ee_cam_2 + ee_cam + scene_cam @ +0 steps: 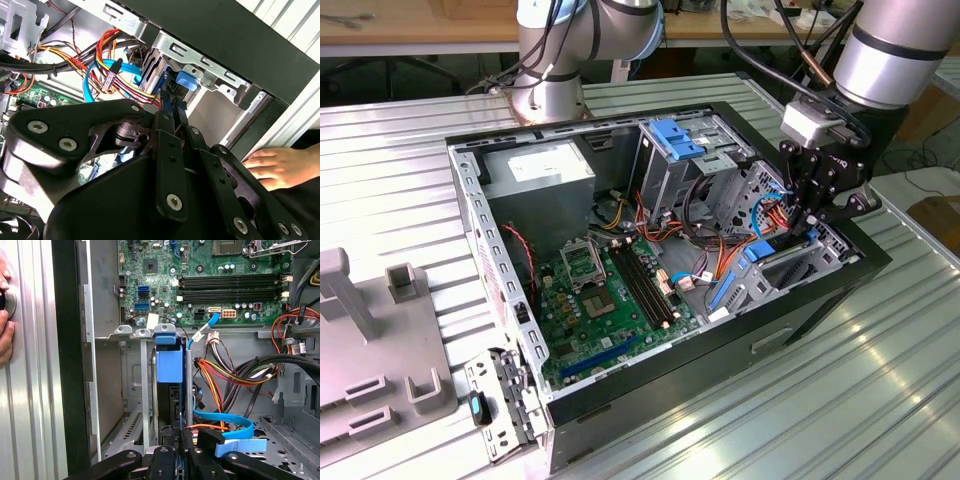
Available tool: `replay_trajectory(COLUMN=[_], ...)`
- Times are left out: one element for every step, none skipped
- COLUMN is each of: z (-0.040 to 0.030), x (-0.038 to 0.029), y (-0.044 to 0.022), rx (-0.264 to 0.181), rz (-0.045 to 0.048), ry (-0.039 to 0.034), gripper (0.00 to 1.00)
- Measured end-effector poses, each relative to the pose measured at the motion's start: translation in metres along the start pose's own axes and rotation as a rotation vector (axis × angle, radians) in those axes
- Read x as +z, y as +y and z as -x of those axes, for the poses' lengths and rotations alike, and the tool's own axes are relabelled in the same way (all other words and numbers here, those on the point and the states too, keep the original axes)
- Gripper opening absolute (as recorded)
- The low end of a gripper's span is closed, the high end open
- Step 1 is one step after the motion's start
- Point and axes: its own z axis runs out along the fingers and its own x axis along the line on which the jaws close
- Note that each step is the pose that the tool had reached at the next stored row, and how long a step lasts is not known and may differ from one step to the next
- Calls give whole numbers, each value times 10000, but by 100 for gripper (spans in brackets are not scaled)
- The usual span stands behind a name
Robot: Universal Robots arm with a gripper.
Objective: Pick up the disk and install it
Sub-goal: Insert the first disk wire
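The disk [169, 365], a dark drive in a bright blue carrier, stands on edge in a narrow metal bay [145, 390] at the front corner of the open computer case [620, 380]. My gripper [179, 437] is shut on the disk's near edge, one black finger against each face. In the second wrist view the gripper [172, 107] pinches the thin blue edge of the disk [160, 82], beside a blue tab [186, 80]. In the exterior view the gripper [807, 225] reaches down into the case at its right end.
Orange, yellow and blue cables [225, 370] crowd the space beside the bay. The motherboard [610, 290] lies on the case floor, with a grey drive cage with a blue latch [675, 135] behind. A person's hand [277, 167] rests outside the case wall. A grey fixture [370, 340] stands at the exterior view's left.
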Motion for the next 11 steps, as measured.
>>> replay_trajectory(z=[0,0,1,2,2,3,3,3,3,3,4], x=[0,1,5,8,12,18,23,25,25,26,27], y=[0,0,0,0,0,1,2,2,2,2,2], rx=[0,1,0,1,0,0,1,0,0,1,1], rz=[0,0,0,0,0,0,0,1,0,0,0], ry=[1,1,-1,-1,-1,-3,-5,-3,-3,-4,-6], gripper=[17,17,17,17,17,17,17,17,17,17,17])
